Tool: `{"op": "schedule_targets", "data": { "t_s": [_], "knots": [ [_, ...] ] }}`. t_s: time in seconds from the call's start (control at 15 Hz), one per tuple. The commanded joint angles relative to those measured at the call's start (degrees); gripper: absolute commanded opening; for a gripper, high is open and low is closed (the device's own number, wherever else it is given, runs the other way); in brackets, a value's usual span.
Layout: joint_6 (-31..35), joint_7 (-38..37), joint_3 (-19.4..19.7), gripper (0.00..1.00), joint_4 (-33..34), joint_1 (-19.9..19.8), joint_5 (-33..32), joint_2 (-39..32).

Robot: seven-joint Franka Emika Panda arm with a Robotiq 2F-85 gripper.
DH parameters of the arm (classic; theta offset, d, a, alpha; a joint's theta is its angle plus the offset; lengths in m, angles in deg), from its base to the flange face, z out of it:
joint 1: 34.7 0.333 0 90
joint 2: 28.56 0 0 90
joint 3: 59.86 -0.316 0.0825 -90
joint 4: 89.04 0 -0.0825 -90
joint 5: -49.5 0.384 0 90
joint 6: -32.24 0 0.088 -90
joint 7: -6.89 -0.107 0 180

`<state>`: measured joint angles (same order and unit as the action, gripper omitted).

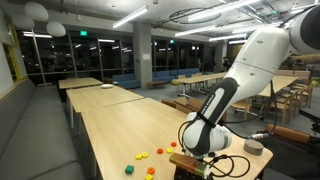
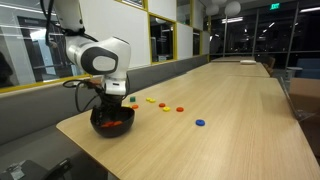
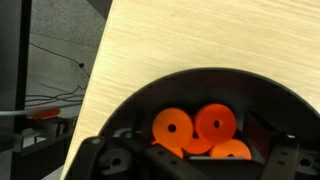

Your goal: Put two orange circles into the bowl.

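- The fingers (image 2: 112,106) are down inside the bowl (image 2: 110,129) at a corner of the worktop (image 2: 230,110), spread wide and holding nothing.
- Five orange discs (image 3: 172,126) lie touching inside the bowl.
- To its right, a yellow disc (image 2: 150,100), red discs (image 2: 165,105) and a blue disc (image 2: 200,123) lie loose.

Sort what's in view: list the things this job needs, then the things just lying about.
Job in hand: five flat round orange plastic discs, lying in the shallow round black bowl; the robot's fingers down inside it.

Lying about: flat blue disc, red discs and yellow disc on the long wooden table; small grey cylindrical cup.
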<state>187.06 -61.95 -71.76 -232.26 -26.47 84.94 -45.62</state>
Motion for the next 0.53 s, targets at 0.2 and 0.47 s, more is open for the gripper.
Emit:
{"op": "schedule_targets", "data": {
  "t_s": [0.2,0.47],
  "knots": [
    [-3.1,5.3,-2.2,1.00,4.0,0.6,5.4,-1.7],
    [-4.7,7.1,-2.7,1.00,5.9,1.6,6.8,-2.3]
  ]
}}
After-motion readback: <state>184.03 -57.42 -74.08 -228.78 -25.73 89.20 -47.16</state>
